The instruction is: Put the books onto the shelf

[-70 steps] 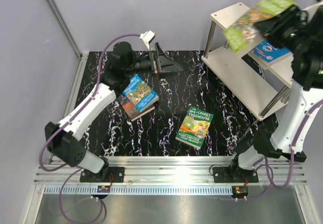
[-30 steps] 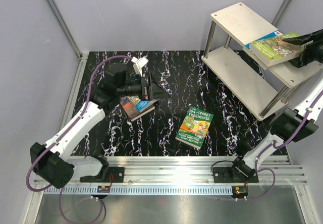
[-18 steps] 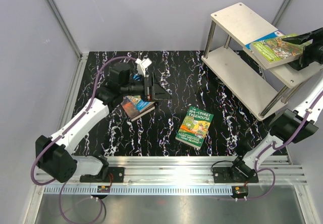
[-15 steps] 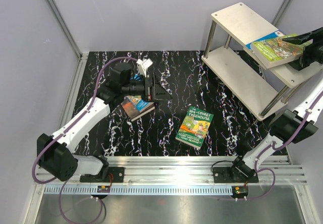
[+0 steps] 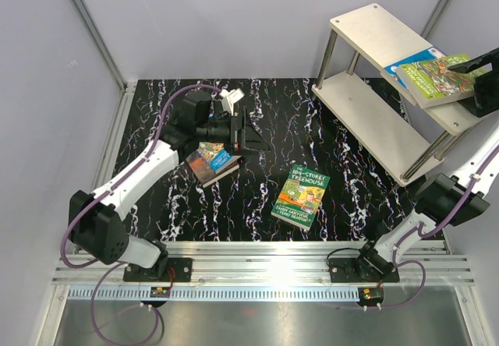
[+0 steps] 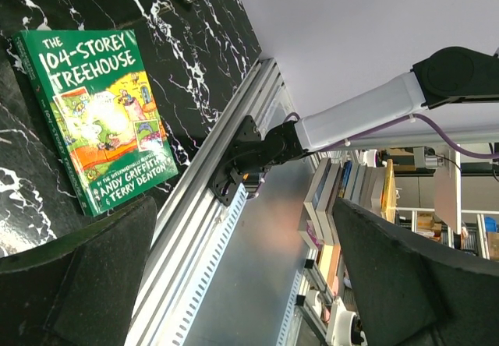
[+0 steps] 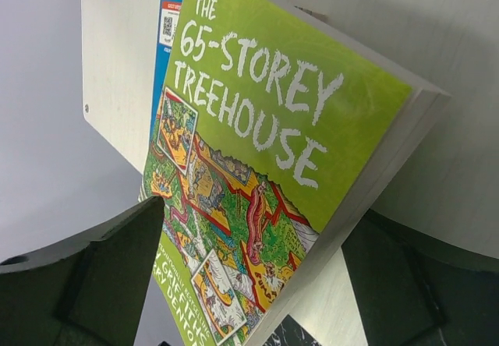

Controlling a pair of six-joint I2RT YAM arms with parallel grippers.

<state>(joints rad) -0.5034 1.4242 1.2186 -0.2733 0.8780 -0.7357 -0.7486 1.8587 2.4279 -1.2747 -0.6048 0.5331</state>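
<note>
From above, the shelf (image 5: 374,38) stands at the far right, made of pale flat boards on thin metal posts. On its right-hand board a green book (image 5: 435,77) lies flat on a blue book (image 5: 413,56), whose far corner sticks out from under it. Both titles are too small to read here. The right gripper (image 5: 479,72) sits at the green book's right end.

The table (image 5: 351,206) is glossy black, veined with white like marble. Near its middle a second green book (image 5: 301,197) lies face up, marked "104-STOREY TREEHOUSE". To the left is a stack of two books (image 5: 212,163), a blue picture cover over a dark one, with writing I cannot read. The left gripper (image 5: 256,134) hovers just beyond the stack's far right corner.

At the left wrist, the dark fingers (image 6: 78,284) stand wide apart with nothing between them. Beyond them the second green book (image 6: 97,116) reads "THE 104-STOREY TREEHOUSE" and "ANDY GRIFFITHS & TERRY DENTON" around cartoon drawings. A ribbed aluminium rail (image 6: 207,229) runs along the table's edge.

At the right wrist, the green book (image 7: 265,167) reads "THE 65-STOREY TREEHOUSE" in white hand-drawn capitals, with a thick block of pale pages. The blue book (image 7: 166,42) beneath it shows a QR code. The shelf (image 7: 117,73) board is smooth and whitish. The jaws are spread wide and do not pinch the book.
</note>
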